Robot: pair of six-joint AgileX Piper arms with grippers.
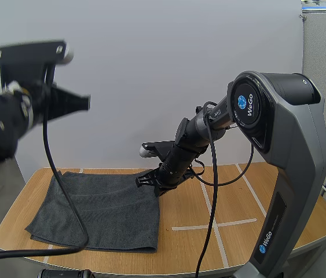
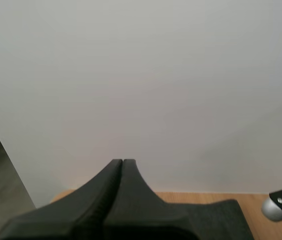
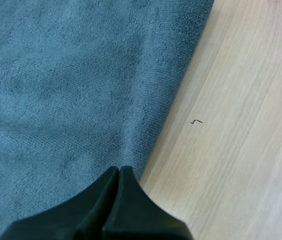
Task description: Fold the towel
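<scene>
The towel point(image 1: 102, 211) lies flat on the worktop point(image 1: 232, 197) toward nine o'clock; our right gripper point(image 1: 150, 183) sits low at its two o'clock corner, fingers point(image 3: 90, 205) pressed together on nothing; our left gripper point(image 1: 85, 103) hangs high toward ten o'clock, fingers likewise together. To fold cleanly, we judge the right fingers should part first, then pinch the hem at that corner; lift low and carry it straight across so the edges meet.
</scene>
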